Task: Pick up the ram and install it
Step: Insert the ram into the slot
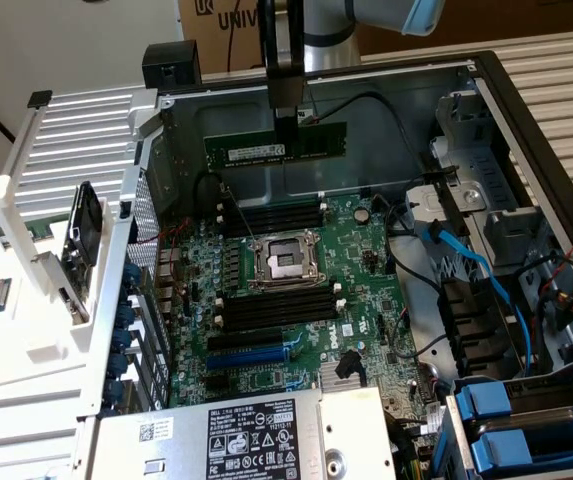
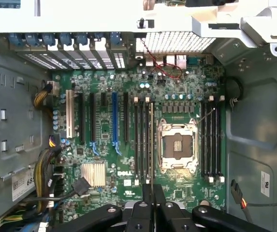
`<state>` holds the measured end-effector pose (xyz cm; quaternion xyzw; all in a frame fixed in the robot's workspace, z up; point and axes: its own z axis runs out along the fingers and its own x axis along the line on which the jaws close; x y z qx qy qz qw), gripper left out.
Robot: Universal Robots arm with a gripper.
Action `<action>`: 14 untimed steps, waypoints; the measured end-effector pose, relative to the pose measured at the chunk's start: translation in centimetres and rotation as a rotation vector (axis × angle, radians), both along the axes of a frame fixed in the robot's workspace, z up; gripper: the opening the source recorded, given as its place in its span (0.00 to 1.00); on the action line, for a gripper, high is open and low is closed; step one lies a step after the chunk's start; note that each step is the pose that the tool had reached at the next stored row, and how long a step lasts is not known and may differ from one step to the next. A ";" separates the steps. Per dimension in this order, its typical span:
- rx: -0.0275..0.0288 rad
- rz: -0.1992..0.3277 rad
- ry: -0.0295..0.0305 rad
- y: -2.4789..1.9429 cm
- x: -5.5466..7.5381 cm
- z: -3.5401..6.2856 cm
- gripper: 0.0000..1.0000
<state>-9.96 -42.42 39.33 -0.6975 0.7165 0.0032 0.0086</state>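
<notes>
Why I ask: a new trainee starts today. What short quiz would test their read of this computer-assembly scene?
1. True or false: the long, thin green circuit-board ram stick is already seated in a slot of the green motherboard.
2. What does the black tool grip? A) the ram stick B) a screwdriver C) nothing
3. Fill in: the square silver processor socket sits between two banks of long ___ slots.
Key: 1 false, it hangs in the tool above the board; 2 A; 3 black.
</notes>
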 end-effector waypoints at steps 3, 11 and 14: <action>-0.0001 0.006 0.0001 0.00 -0.2 -0.02 0.12; -0.0006 0.008 0.0000 0.14 -0.3 -0.36 0.12; -0.0009 0.008 0.0004 0.25 -0.2 -0.42 0.12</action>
